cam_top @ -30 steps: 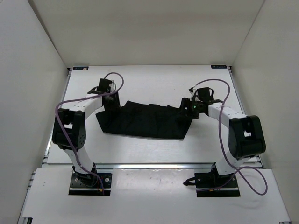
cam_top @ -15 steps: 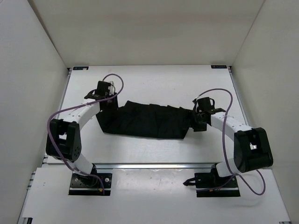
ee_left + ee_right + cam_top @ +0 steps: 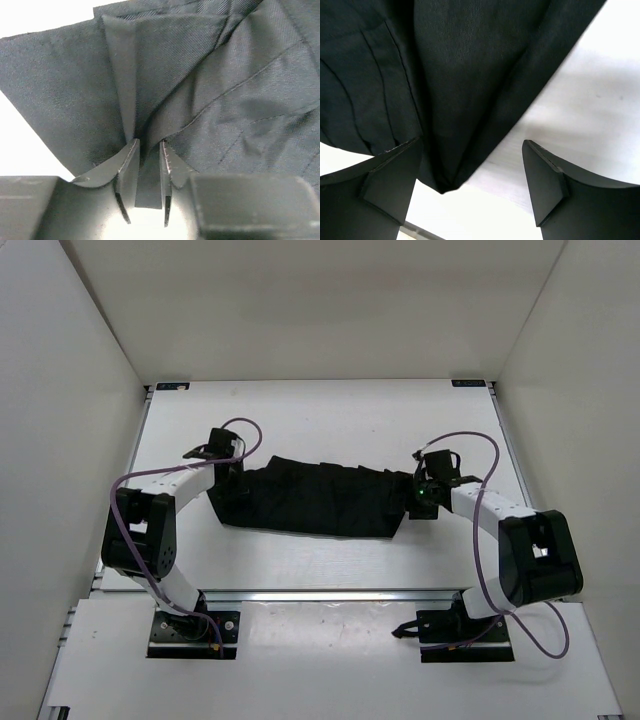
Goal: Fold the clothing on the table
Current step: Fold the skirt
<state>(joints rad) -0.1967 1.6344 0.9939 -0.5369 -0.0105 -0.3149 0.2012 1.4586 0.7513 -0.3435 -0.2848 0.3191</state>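
Left claw (image 3: 148, 145) sits at the left end of the clothing (image 3: 320, 498); fingers nearly together, closing around a raised pleat of black fabric; I see the cloth fan out from that pleat. Clothing lies mid-worktop (image 3: 330, 415) as a long wrinkled band running between my two arms; left end looks wider. Right claw (image 3: 472, 144) is low over the right end; fingers spread wide; a pointed corner of fabric lies in the gap, not gripped; bare white worktop shows beside that corner.
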